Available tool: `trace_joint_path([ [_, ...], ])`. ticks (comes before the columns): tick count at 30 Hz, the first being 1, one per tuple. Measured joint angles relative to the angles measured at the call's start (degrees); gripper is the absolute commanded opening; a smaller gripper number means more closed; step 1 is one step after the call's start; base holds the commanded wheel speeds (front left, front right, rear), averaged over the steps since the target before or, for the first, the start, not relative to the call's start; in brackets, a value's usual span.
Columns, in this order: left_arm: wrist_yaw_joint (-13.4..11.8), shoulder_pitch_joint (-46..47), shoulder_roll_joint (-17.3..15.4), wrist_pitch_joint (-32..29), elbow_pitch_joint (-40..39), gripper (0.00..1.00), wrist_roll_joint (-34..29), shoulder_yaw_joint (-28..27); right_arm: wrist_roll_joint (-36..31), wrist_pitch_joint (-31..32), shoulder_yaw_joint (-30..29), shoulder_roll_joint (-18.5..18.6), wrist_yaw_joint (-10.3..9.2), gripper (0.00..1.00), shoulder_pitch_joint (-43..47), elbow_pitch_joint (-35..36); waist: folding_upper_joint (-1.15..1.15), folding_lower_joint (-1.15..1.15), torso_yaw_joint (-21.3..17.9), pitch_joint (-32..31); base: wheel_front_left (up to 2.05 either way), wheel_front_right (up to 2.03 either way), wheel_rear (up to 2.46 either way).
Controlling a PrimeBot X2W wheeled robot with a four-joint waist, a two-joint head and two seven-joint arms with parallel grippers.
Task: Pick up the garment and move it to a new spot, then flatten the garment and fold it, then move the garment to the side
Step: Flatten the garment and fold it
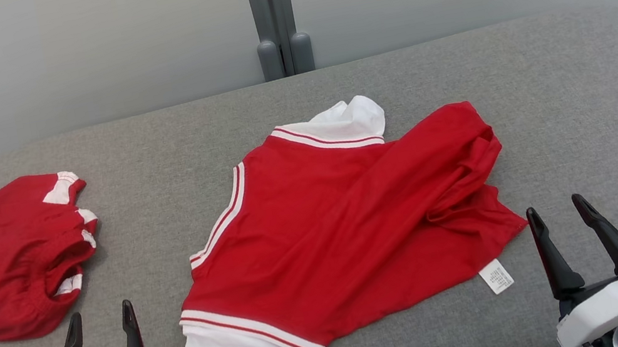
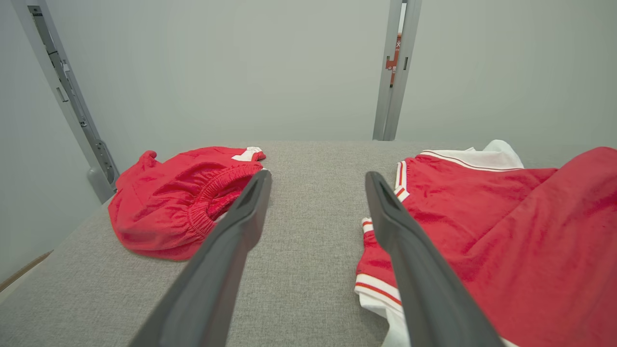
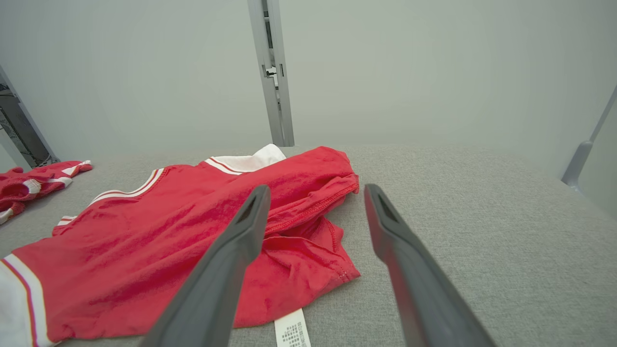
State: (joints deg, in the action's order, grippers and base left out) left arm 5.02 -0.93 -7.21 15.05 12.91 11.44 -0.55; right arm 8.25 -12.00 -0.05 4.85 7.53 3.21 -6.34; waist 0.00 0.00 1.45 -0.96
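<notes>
A red garment with white striped sleeves [image 1: 336, 219] lies loosely spread in the middle of the grey table [image 1: 577, 107], its right part bunched and a white care label [image 1: 496, 276] sticking out at its near right corner. It also appears in the left wrist view as the red garment [image 2: 506, 231] and in the right wrist view as the red garment [image 3: 168, 236]. My left gripper [image 1: 100, 311] hovers open near the front left, apart from the cloth. My right gripper [image 1: 554, 208] stands open just right of the label, holding nothing.
A second red garment with white trim [image 1: 5, 255] lies crumpled at the table's left edge, also visible as red shorts [image 2: 183, 197]. A grey post [image 1: 274, 14] rises behind the table against a pale wall. Bare grey surface lies at the far right.
</notes>
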Motion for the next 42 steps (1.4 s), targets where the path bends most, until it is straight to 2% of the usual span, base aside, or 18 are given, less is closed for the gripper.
trace_joint_path([
  [30,0.9,-0.6,0.6,0.0,1.1,1.00,-0.9,-0.4,-0.3,0.4,0.2,0.0,0.00,1.00,0.2,-0.4,0.00,0.00,0.1,0.0,0.00,0.00,0.00],
  [42,2.1,2.5,-0.2,0.1,8.9,1.00,-1.9,7.3,-0.3,-0.1,0.2,1.4,0.00,1.00,-3.9,-6.4,0.00,0.00,0.5,2.0,0.00,0.00,0.00],
])
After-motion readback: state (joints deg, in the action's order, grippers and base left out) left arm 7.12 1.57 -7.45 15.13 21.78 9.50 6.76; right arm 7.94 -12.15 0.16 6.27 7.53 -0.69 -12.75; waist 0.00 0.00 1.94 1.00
